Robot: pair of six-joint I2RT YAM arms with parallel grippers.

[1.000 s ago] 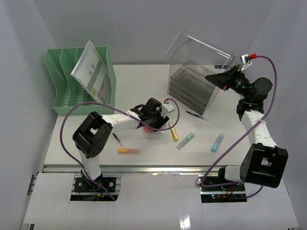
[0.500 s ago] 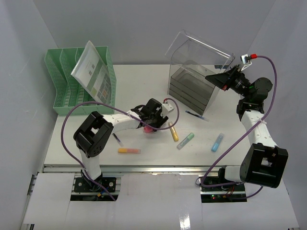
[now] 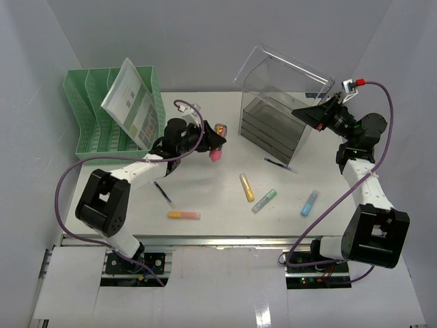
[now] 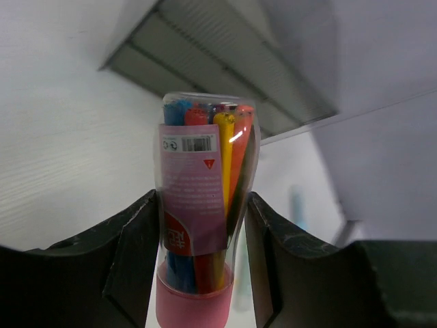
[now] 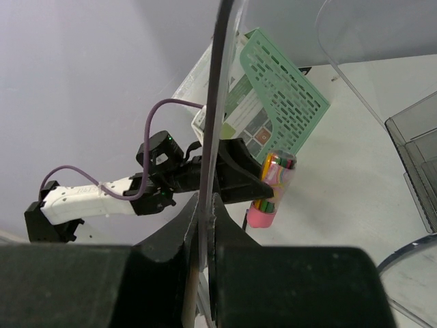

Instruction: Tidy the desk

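The white desk (image 3: 212,205) has loose markers on it. My left gripper (image 3: 210,141) is shut on a clear tube of coloured pens with a pink cap (image 3: 217,145) and holds it above the desk's back middle. In the left wrist view the tube (image 4: 203,171) stands upright between both fingers (image 4: 133,253). It also shows in the right wrist view (image 5: 272,188). My right gripper (image 3: 315,113) is shut on the raised clear lid (image 3: 283,68) of the drawer box (image 3: 272,126). The lid's edge (image 5: 220,82) runs up from the closed jaws.
A green file rack (image 3: 95,119) with a printed sheet (image 3: 132,102) stands at the back left. On the desk lie a yellow marker (image 3: 246,186), a green one (image 3: 264,200), a blue one (image 3: 310,202), an orange one (image 3: 184,214) and dark pens (image 3: 164,195) (image 3: 280,164).
My left arm has lifted the pen tube off the middle of the desk and moved it towards the back. The right arm still holds the lid up.
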